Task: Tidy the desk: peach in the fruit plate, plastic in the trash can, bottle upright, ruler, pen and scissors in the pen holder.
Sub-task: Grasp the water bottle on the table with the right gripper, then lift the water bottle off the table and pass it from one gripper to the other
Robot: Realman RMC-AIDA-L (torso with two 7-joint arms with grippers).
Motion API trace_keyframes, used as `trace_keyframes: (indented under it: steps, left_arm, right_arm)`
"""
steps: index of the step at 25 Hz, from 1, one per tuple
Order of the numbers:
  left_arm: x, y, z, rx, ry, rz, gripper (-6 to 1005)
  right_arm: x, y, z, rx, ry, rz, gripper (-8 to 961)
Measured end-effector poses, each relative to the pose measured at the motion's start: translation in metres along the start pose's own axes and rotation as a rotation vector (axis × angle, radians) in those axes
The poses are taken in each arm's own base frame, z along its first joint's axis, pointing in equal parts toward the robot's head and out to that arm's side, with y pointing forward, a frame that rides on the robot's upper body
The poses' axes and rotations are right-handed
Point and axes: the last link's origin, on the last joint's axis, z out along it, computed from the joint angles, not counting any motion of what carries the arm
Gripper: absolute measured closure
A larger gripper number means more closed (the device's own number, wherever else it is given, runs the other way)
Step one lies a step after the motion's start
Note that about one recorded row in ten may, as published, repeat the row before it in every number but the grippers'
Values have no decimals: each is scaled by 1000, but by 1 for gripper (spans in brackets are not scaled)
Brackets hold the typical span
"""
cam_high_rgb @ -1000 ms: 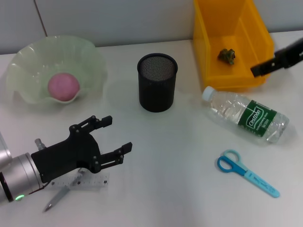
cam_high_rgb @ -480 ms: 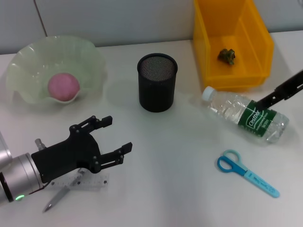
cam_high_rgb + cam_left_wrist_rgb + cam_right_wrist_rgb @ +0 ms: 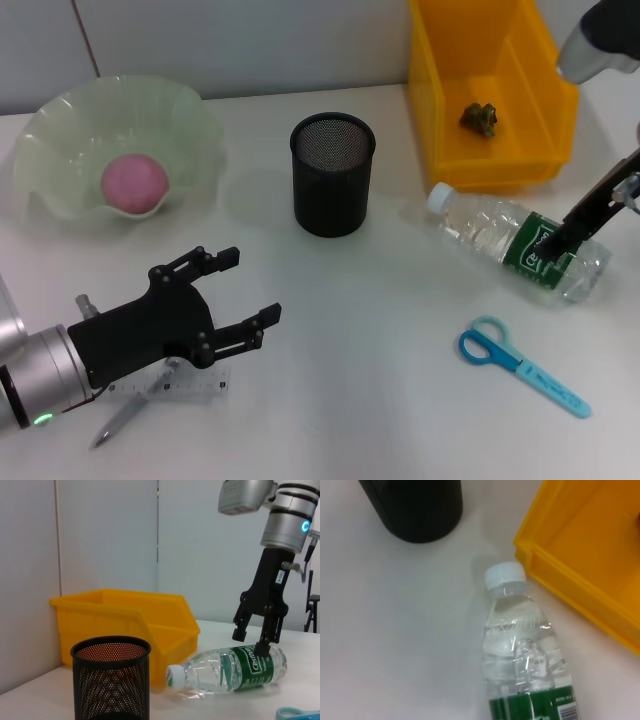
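The clear bottle [image 3: 520,242] with a green label lies on its side right of centre, cap [image 3: 505,575] toward the black mesh pen holder [image 3: 332,173]. My right gripper [image 3: 556,243] hangs open over the label, fingertips at the bottle [image 3: 235,667]. A pink peach [image 3: 133,183] rests in the green fruit plate [image 3: 60,110]. Crumpled plastic [image 3: 480,117] lies in the yellow bin [image 3: 430,90]. Blue scissors [image 3: 520,366] lie near the front right. My left gripper [image 3: 250,285] stands open at front left, above the clear ruler [image 3: 195,383] and the pen [image 3: 118,422].
The yellow bin [image 3: 580,555] stands close behind the bottle's cap end. The pen holder [image 3: 111,680] stands upright mid-table between plate and bin. The white table [image 3: 350,330] shows bare between the left gripper and the scissors.
My right gripper came down from beside the yellow bin onto the bottle's label. The left arm and all the objects stayed where they were.
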Motion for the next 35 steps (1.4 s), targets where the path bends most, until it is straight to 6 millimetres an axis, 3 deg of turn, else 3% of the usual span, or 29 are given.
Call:
trace_keyframes:
  steps: [21, 35]
  left_arm:
    - [0, 1, 0, 0, 1, -2, 148]
    - [0, 0, 1, -1, 1, 0, 149]
  right_arm:
    - [-6, 11, 39, -5, 9, -12, 115]
    - [-8, 16, 46, -18, 11, 10, 134]
